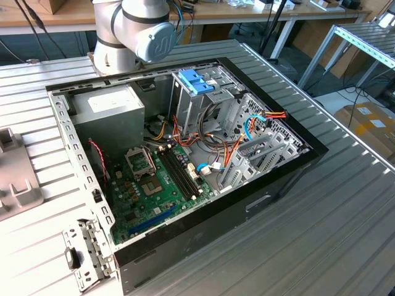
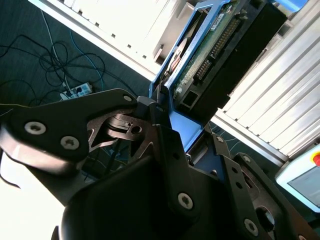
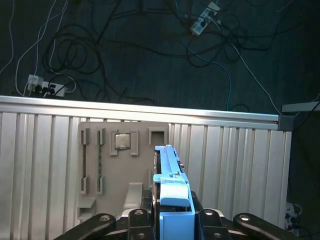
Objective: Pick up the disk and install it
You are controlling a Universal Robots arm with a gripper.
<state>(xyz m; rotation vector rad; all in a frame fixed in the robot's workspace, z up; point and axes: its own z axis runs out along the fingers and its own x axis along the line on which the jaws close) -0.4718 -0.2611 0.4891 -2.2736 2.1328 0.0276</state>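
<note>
In both wrist views my gripper [image 3: 172, 210] [image 2: 167, 120] is shut on the disk. In the first wrist view the disk [image 3: 168, 167] is edge-on, with its bright blue rail and end tab between the black fingers [image 3: 150, 207]. In the second wrist view the disk [image 2: 225, 50] shows its dark body, green circuit board and connector row, framed by the blue rail. It hangs over the grey fixture tray [image 3: 125, 165] on the ribbed metal table [image 3: 45, 165]. The open computer case [image 1: 296, 166] lies in the exterior view, under the arm [image 1: 133, 31].
Inside the case are a green motherboard [image 1: 154, 191], a grey power-supply box [image 1: 114, 111], a metal drive cage with a pale blue latch [image 1: 196, 80] and orange and blue cables [image 1: 247, 126]. The table edge [image 3: 140, 111] drops to a floor strewn with cables [image 3: 75, 55].
</note>
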